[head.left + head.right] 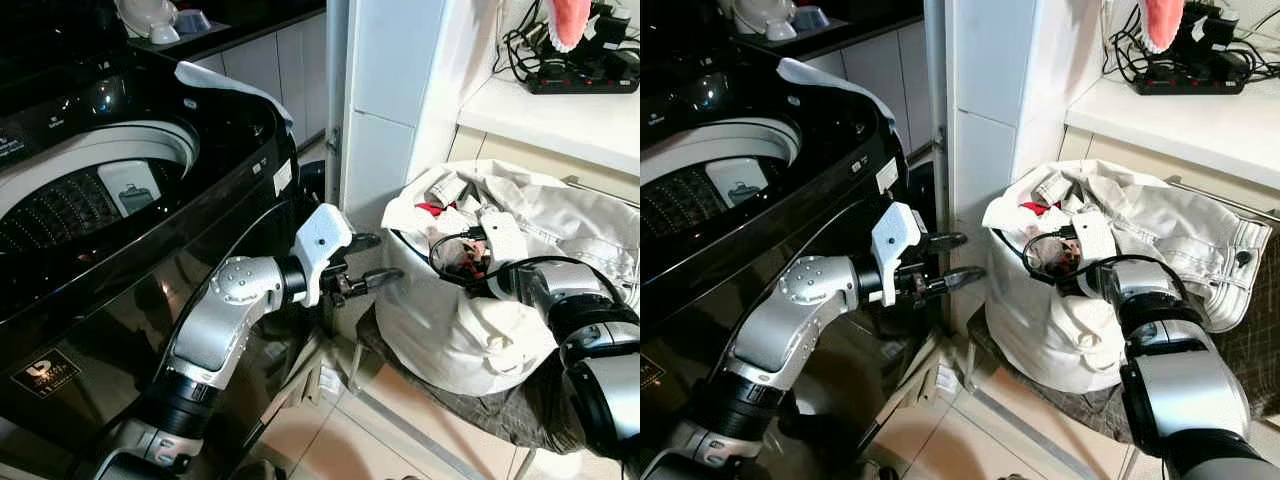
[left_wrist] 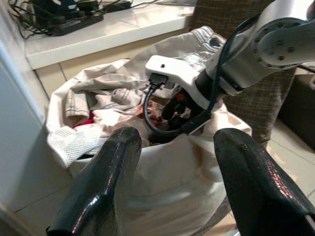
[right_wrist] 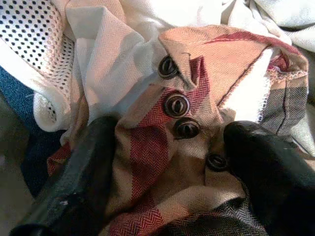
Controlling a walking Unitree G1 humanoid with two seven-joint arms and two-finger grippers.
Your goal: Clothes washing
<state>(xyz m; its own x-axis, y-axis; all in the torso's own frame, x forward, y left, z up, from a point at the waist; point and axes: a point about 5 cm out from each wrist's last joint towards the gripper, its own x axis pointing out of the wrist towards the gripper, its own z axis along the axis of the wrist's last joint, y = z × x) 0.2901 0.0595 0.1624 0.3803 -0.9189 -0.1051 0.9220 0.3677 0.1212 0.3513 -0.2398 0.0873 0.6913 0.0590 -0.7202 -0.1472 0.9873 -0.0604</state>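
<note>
Plaid garment point(image 3: 182, 147): we find it inside the white laundry bag point(image 1: 450, 330) beside the washer point(image 1: 120, 230); our right gripper point(image 3: 167, 172) straddles it, fingers spread, unclosed; left gripper point(image 1: 372, 262) waits open, empty

White counter point(image 1: 560, 115) carries a black power strip point(image 1: 585, 72) with tangled cables. Pink cloth item point(image 1: 570, 20) hangs above it. White cabinet column point(image 1: 385, 100) beside. Tiled floor point(image 1: 350, 440). White dishes point(image 1: 150, 20) on dark surface beyond.
</note>
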